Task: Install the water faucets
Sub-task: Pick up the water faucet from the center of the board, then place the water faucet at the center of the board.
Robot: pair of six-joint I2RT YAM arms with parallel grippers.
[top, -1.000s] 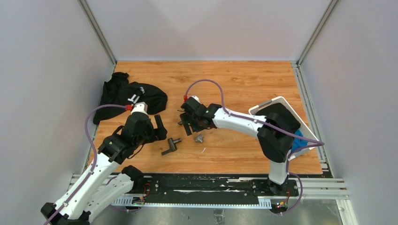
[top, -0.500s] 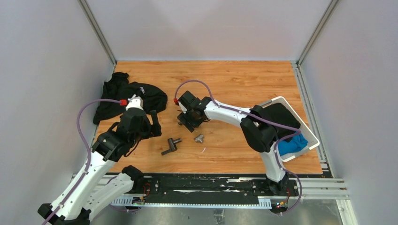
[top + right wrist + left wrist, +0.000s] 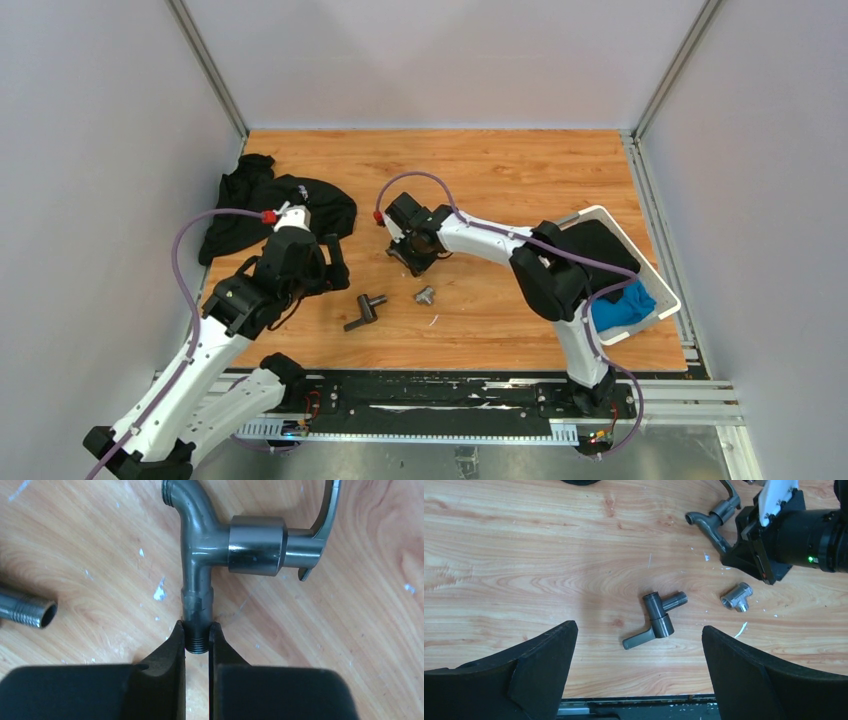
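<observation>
Wide a second ago, our right gripper (image 3: 197,639) now pinches shut on the stub tip of the tap (image 3: 199,560) lying on the table (image 3: 520,180); we fear it swivels free on lifting.

We see a counter (image 3: 520,170) of orange-brown wood grain, flecked white. The lever faucet (image 3: 659,617) and the curved-spout faucet (image 3: 200,555) are dark grey, the tee fitting (image 3: 736,598) paler silver. The garment (image 3: 270,205) is black with white lettering. The basket (image 3: 650,266) is white and holds blue cloth (image 3: 625,308).
</observation>
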